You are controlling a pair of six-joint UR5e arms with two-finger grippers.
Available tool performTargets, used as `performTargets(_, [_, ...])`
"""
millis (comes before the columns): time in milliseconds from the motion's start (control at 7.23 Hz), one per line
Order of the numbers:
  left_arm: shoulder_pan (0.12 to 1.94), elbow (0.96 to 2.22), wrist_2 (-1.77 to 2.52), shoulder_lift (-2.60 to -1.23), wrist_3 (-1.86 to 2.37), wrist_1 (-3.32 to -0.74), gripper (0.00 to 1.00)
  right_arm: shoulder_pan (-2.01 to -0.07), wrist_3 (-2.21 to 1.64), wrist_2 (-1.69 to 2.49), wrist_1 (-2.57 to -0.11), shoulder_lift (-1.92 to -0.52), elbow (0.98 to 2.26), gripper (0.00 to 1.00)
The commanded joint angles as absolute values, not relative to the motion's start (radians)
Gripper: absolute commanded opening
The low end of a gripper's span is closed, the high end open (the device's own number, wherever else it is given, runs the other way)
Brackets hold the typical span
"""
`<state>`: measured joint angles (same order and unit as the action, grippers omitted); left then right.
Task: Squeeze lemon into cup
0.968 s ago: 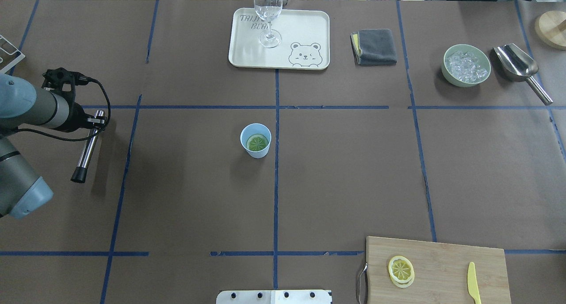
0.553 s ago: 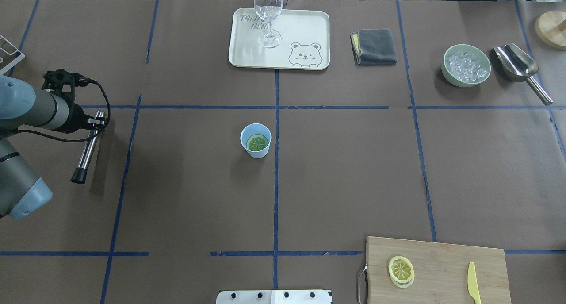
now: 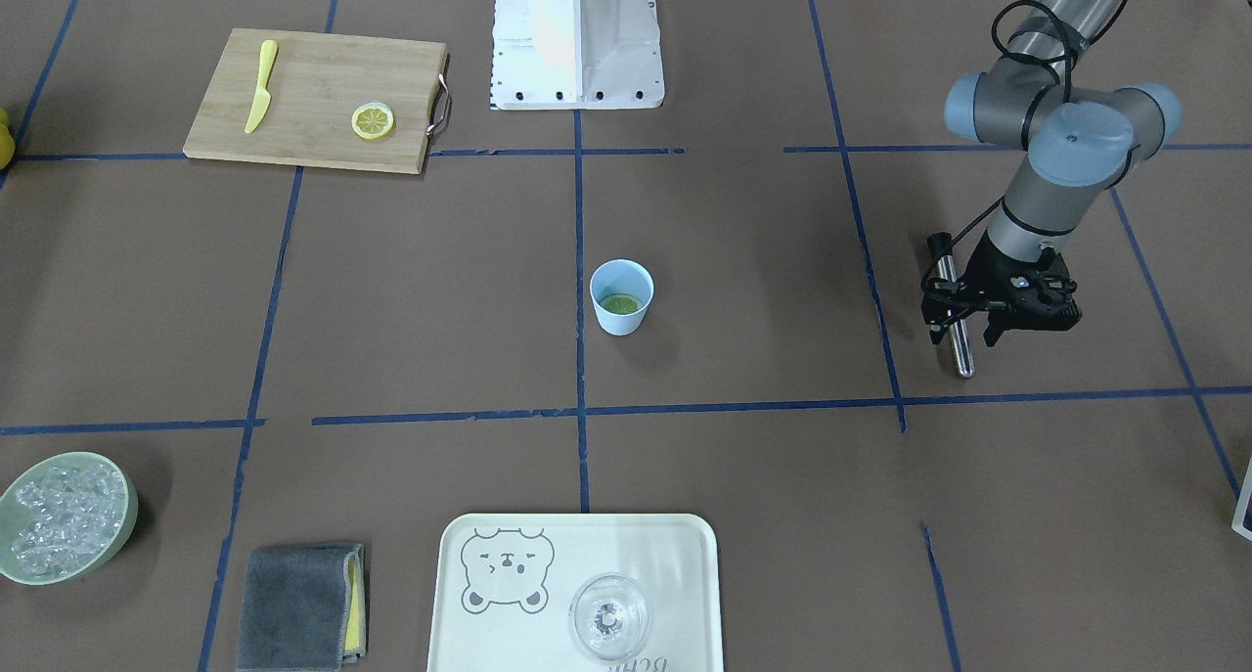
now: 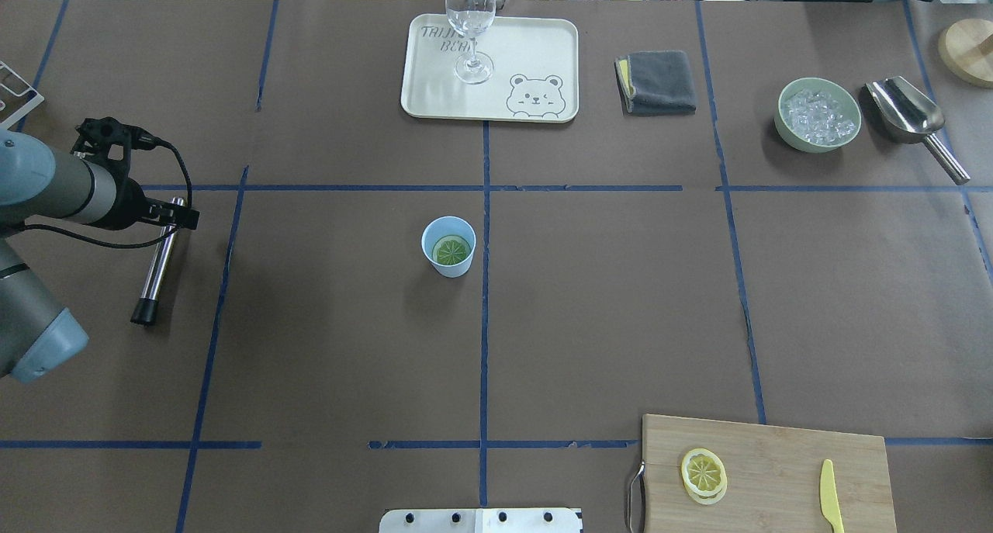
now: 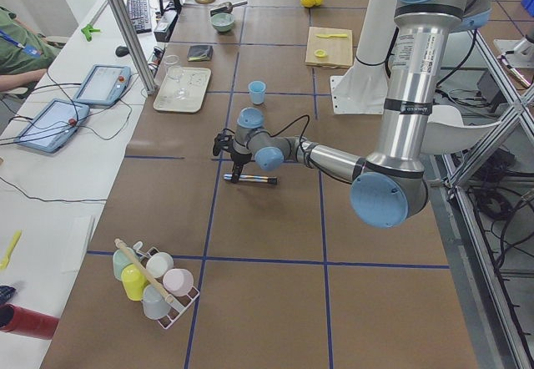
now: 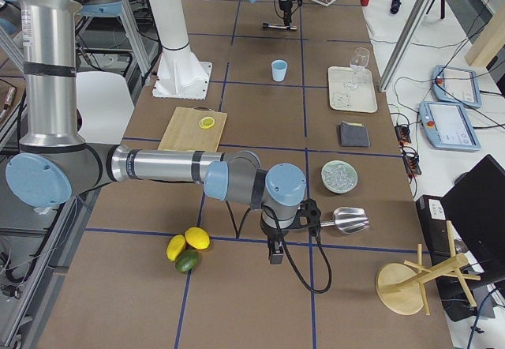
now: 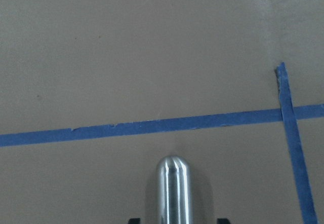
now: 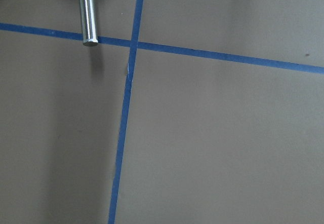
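The left gripper (image 4: 175, 213) hung low over the table on the robot's left side, jaws spread wide to either side of a steel rod (image 4: 159, 261). In the left wrist view a gap showed between the rod's rounded end and each finger, so it gripped nothing. The rod lay flat on the brown paper, its black-capped end pointing toward the near edge.

The cup (image 4: 439, 229) stood upright near the middle of the table, just left of the centre line of blue tape and well apart from the left gripper. The lemon slice (image 4: 451, 250) lay flat inside it, at the bottom.

The right gripper (image 6: 274, 256) appeared only in the side view from the robot's right end, pointing down near the handle end of a steel scoop (image 4: 908, 110). Whether its jaws were wide or narrow could not be told. Its wrist view showed only that handle over a crossing of tape.

At the near right a wooden cutting board (image 4: 776, 471) carried a second slice (image 4: 704, 472) and, apart from it on the right, a yellow plastic knife (image 4: 830, 498).

Along the far edge a wine glass (image 4: 471, 21) stood on a cream tray (image 4: 535, 44). A folded grey cloth (image 4: 659, 81) lay to the tray's right. Further right sat a green bowl of ice (image 4: 814, 148), just beside the scoop
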<state>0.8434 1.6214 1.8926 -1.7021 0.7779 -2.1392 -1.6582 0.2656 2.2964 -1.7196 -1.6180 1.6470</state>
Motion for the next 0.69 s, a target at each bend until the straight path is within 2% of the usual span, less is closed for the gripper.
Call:
performTargets(0, [0.955,1.646,1.949,-1.678,0.575,-2.125,1.00,-1.658,0.265,2.296,-1.720,-1.617,1.644,1.00])
performTargets(553, [1.375,1.661,2.063,-1.671,-0.038,-1.854,1.00,-1.657,0.265,2.298,-1.720,-1.609,1.644,1.00])
